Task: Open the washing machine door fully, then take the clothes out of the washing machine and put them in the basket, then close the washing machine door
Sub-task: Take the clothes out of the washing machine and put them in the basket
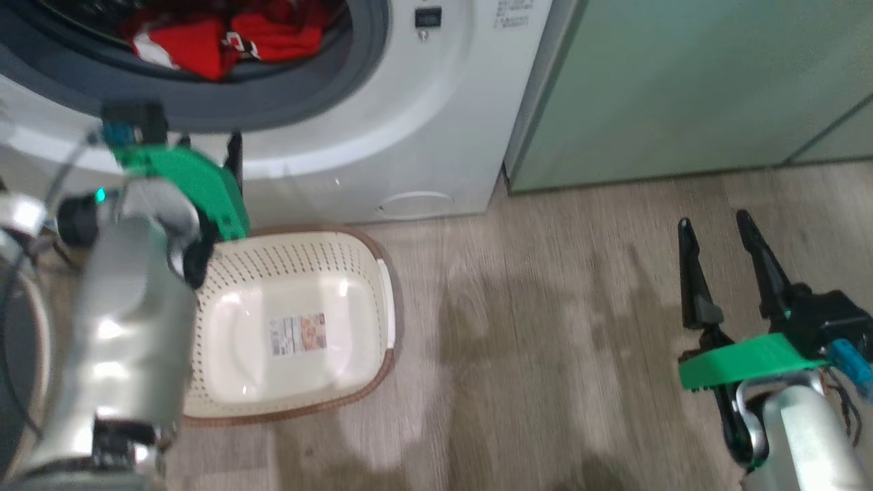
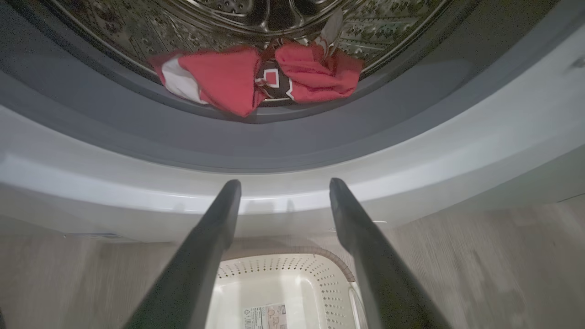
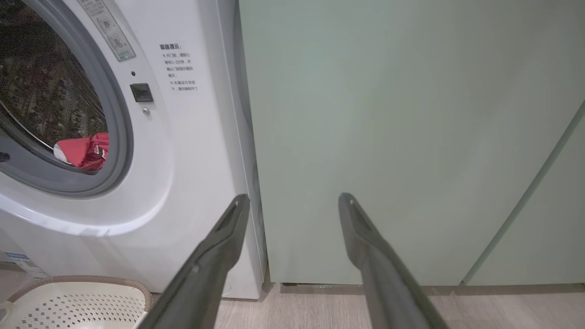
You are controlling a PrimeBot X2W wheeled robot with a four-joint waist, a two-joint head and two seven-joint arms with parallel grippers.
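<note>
- Down at floor level, nearest the robot, the right gripper [image 1: 713, 221] hangs over bare wood-look floor [image 1: 545, 354]. Its two long dark fingers are spread with nothing between them, well apart from the work.
- Next comes the basket [image 1: 293, 256], set on the floor just in front of the washing machine [image 1: 436, 136]. It is cream plastic with perforated walls, a brown rim and a sticker on its smooth bottom. I'd guess it is light and rigid.
- Above the basket the left gripper [image 2: 284, 183] hovers released, fingers wide. It points at the machine's glossy white front below the opening and touches nothing.
- Flat pale green cabinets [image 3: 388, 137] stand right beside the machine.
- Beyond that, the grey rubber gasket [image 2: 274, 146] rings the uncovered mouth. It looks soft and matte, and is likely a little grabby on cloth.
- Just behind its lip lie the clothes [image 2: 228, 80], on the lower front edge of the drum [image 2: 183, 23]. They are thin red fabric with white patches, crumpled into two lumps.
- The fabric should be light, limp and easy to pinch. I'd take a raised fold near the middle, since a corner would trail and could snag.
- Farthest in, the drum wall is hard perforated steel, curved and shiny.
</note>
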